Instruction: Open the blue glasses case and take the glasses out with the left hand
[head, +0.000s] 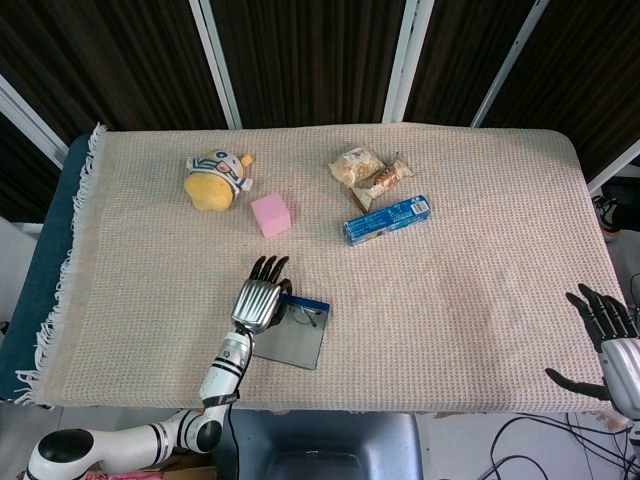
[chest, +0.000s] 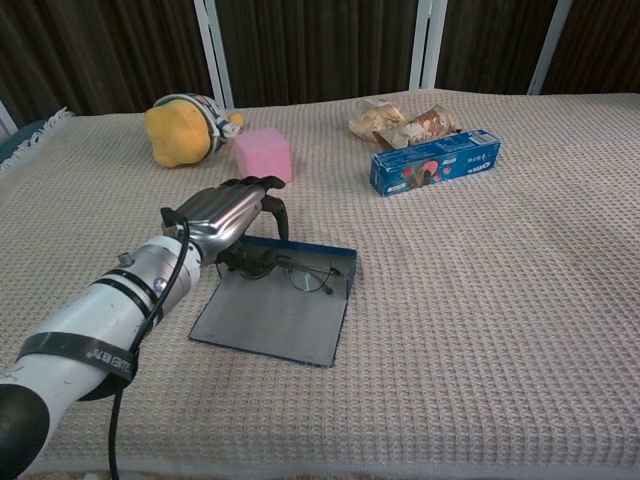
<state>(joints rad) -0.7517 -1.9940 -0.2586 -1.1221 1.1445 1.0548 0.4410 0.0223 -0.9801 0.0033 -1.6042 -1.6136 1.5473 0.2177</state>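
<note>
From the head view I see my left hand (head: 260, 300) palm-down over the left end of the blue glasses case (head: 294, 335), which lies open and flat on the woven cloth (head: 470, 280) near the front edge. The glasses (head: 306, 314) sit just beside the thumb, against the case's raised blue edge. My right hand (head: 605, 345) hangs off the table's right front corner, fingers spread, holding nothing.

In the chest view, my left hand (chest: 228, 215) reaches its fingers (chest: 270, 200) forward past the case, with the thumb down at its raised blue edge; I cannot tell whether the hand actually grips the frame. The case (chest: 275, 312) lies open beneath.
</note>
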